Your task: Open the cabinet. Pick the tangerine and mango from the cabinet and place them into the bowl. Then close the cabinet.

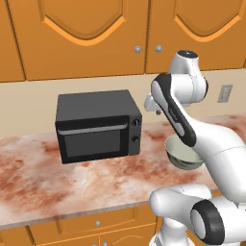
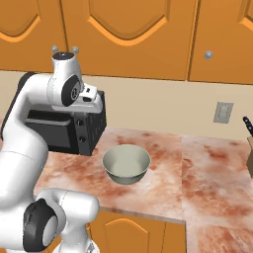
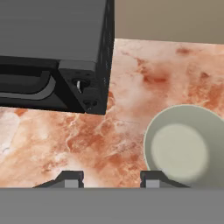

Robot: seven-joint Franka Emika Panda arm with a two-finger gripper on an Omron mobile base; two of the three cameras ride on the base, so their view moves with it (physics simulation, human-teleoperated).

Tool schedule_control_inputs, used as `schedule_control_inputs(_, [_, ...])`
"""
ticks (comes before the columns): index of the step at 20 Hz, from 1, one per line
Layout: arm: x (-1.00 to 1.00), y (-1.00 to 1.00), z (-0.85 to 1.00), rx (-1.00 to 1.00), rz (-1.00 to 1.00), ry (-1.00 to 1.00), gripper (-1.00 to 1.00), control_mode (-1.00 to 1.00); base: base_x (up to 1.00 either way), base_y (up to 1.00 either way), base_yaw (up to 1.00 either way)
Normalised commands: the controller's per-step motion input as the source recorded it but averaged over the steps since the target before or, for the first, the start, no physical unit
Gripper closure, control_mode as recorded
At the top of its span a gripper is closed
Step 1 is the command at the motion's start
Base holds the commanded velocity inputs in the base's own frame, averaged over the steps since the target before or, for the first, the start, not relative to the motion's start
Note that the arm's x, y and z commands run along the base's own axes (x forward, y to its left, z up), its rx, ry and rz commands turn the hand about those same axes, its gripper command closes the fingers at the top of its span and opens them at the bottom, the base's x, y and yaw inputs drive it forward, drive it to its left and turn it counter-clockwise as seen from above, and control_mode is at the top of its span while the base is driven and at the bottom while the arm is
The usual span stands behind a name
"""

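On the marbled reddish desk (image 1: 38, 178) stands a black microwave (image 1: 97, 126), its door shut, with two round dials on the right of its front. Just to its right, apart from it, sits the pale grey-green bowl (image 2: 126, 164), upright; nothing lies in it. In the left base view the arm's dark-banded link crosses in front of the bowl's rim.

Above the desk hangs the orange wooden cabinet (image 1: 86, 38), both arched doors shut, with two small silver knobs (image 1: 138, 49) side by side where the doors meet. The tangerine and mango cannot be seen; the shut doors hide whatever is inside.

The gripper (image 3: 113, 179) hangs over the desk, pointing down at the bare stone between the microwave's front right corner and the bowl. In the hand view its two dark fingertips (image 3: 70, 179) stand apart with only the desk's surface showing between them; they hold nothing and touch nothing.

On the wall behind sits a grey socket plate (image 2: 223, 112). At the far right a dark knife handle (image 2: 247, 126) rises from a brown block.
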Motion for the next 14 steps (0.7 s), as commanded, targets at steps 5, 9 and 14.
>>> schedule_control_inputs(5, [0.0,0.0,0.0,0.0,0.0,-0.01,-1.0,-1.0,0.0,0.0,0.0])
schedule_control_inputs(9, [-0.09,0.0,0.03,0.0,0.0,-0.18,-1.0,-1.0,0.0,0.0,0.0])
schedule_control_inputs(14, [-0.33,0.0,0.24,0.0,0.0,-0.4,-1.0,-1.0,0.0,0.0,0.0])
